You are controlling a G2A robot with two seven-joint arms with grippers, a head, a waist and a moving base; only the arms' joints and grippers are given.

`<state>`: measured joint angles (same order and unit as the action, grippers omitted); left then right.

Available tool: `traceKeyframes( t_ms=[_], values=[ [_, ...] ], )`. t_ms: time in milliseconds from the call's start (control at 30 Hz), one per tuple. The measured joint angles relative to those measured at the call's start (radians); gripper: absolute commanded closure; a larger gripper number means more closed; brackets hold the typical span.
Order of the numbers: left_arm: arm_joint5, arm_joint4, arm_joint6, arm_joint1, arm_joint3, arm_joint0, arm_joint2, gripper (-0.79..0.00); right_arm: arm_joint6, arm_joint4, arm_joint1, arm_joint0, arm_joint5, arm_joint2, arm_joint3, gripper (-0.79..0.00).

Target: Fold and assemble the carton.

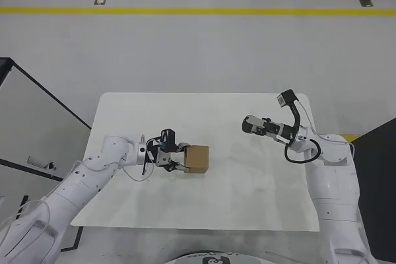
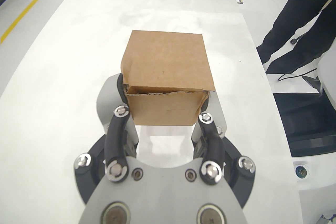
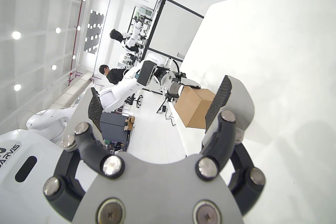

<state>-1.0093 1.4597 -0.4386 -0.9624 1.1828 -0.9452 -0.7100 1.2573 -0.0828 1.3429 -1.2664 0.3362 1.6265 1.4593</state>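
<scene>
The boxed-up carton (image 1: 197, 158) rests on the surface (image 1: 251, 198), about at the middle. The left end effector (image 1: 179, 160) clamps its near end from both sides. The right end effector (image 1: 246, 124) hangs wide open and empty, well apart from it.

The carton (image 2: 168, 64) is plain brown cardboard. The tabletop (image 2: 65, 51) is white. The left end effector (image 2: 164, 93) has pale grey fingers (image 2: 107, 101) with black pads (image 2: 121, 88). The right end effector (image 3: 158, 93) has the same colours, with ribbed pads. A yellow line (image 1: 198, 10) crosses the light grey floor (image 1: 198, 53) at 12 o'clock.
</scene>
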Motion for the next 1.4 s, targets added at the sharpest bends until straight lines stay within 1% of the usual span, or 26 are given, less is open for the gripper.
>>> traceKeyframes(
  t_ms=[67, 200, 333, 400, 633, 733, 800, 967, 1400],
  values=[
    [0.02, -0.032, 0.007, -0.003, -0.013, -0.013, -0.004, 0.0, 0.0, 0.0, 0.0, 0.0, 0.0, 0.0, 0.0, -0.785],
    [-0.001, -0.083, -0.013, -0.016, -0.043, -0.006, 0.0, 0.0, 0.0, 0.0, 0.0, 0.0, 0.0, 0.0, 0.0, -0.785],
    [-0.003, -0.083, -0.07, -0.038, -0.098, 0.017, 0.041, 0.0, 0.0, 0.0, 0.0, 0.0, 0.0, 0.0, 0.0, -0.785],
    [0.001, -0.071, -0.068, -0.045, -0.127, 0.033, 0.055, 0.0, 0.0, 0.0, 0.0, 0.0, 0.0, 0.0, 0.0, -0.785],
    [0.006, -0.069, -0.06, -0.046, -0.129, 0.031, 0.055, 0.0, 0.0, 0.0, 0.0, 0.0, 0.0, 0.0, 0.0, -0.785],
    [0.059, -0.072, -0.029, -0.051, -0.126, 0.017, 0.053, 0.0, 0.0, 0.0, 0.0, 0.0, 0.0, 0.0, 0.0, -0.785],
    [0.074, -0.075, -0.023, -0.056, -0.131, 0.014, 0.055, 0.0, 0.0, 0.0, 0.0, 0.0, 0.0, 0.0, 0.0, -0.785],
    [0.086, -0.093, -0.042, -0.078, -0.183, 0.027, 0.071, 0.0, 0.0, 0.0, 0.0, 0.0, 0.0, 0.0, 0.0, -0.785],
    [0.091, -0.031, -0.141, -0.132, -0.305, 0.067, 0.127, 0.0, 0.0, 0.0, 0.0, 0.0, 0.0, 0.0, 0.0, -0.785]
  ],
)
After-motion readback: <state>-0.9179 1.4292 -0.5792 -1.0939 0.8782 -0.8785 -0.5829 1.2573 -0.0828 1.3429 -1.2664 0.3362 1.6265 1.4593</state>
